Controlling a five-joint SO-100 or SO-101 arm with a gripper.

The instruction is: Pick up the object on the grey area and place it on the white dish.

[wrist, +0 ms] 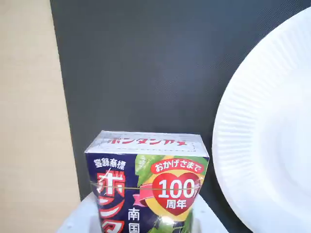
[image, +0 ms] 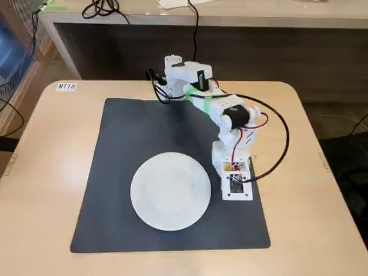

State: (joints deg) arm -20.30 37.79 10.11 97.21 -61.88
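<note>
**Arm Holds a Small Box Above the Dark Mat**

In the fixed view, the white arm [image: 221, 115] stood at the far edge of the grey area [image: 132, 138], which lay on a light wooden table [image: 52, 161]. The arm reached over the right side of the mat, and its gripper [image: 236, 183] pointed down, just beside the white dish [image: 170, 191]. The dish sat on the mat, near the front. A bit of red and yellow showed at the gripper's tip, but it was too small to see well. A black cable [image: 276, 144] looped from the arm.

In the wrist view, the object [wrist: 148, 182] filled the bottom middle of the picture. It was a small box with dark blue, green and red print and a red heart with "100" on it. White gripper parts sat on both sides of it at the bottom edge, so the gripper looked closed on the box. The dark mat lay behind the box, the white dish [wrist: 272, 145] was on the right, and bare table [wrist: 29, 121] was on the left.
</note>
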